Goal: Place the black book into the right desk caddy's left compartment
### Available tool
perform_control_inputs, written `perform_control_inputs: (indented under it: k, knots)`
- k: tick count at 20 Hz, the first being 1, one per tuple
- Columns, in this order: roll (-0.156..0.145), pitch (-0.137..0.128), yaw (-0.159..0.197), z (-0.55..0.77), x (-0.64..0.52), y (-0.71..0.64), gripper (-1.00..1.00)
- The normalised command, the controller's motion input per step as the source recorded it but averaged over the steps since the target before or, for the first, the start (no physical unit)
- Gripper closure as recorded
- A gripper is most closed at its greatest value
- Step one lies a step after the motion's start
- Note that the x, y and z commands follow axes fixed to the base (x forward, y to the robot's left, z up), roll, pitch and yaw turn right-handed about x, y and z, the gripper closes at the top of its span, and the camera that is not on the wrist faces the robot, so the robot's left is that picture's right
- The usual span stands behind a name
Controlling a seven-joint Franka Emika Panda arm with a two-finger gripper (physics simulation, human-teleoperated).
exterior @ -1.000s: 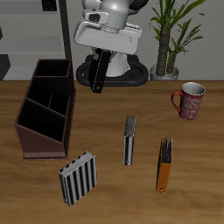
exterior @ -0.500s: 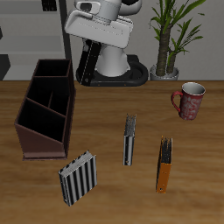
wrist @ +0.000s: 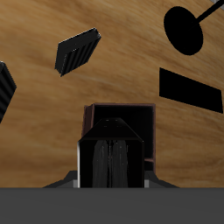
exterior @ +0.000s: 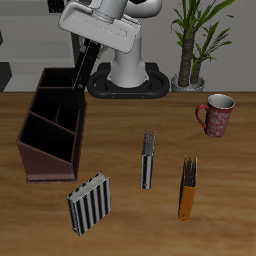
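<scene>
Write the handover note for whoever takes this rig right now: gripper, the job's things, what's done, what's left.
Gripper: shut on the black book, held tilted in the air above the right desk caddy, at its back end.
Done: book picked up and carried over the caddy.
Left: line the book up over the left compartment, lower it in, release.
Striped books, orange-spined book and mug lie apart on the table; not involved.

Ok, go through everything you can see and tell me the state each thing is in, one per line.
black book: held in the air, tilted, above the caddy
gripper: shut on the black book
right desk caddy: upright, compartments open
mug: upright
striped books: on the table
orange-spined book: on the table
</scene>
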Motion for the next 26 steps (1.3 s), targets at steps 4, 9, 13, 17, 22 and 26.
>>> perform_control_inputs:
  k: [4, 9, 13, 17, 22, 26]
  knots:
    - [-0.064, -0.005, -0.044, 0.13, 0.17, -0.21, 1.0]
    - [-0.026, 0.017, -0.027, 0.03, 0.16, -0.13, 1.0]
    - [0.035, 0.039, -0.018, -0.05, 0.13, -0.07, 1.0]
    - [0.049, 0.038, -0.014, -0.07, 0.02, -0.1, 1.0]
    - [0.039, 0.026, 0.011, -0.06, 0.08, -0.12, 1.0]
    - [-0.021, -0.01, 0.004, 0.01, 0.07, -0.15, 1.0]
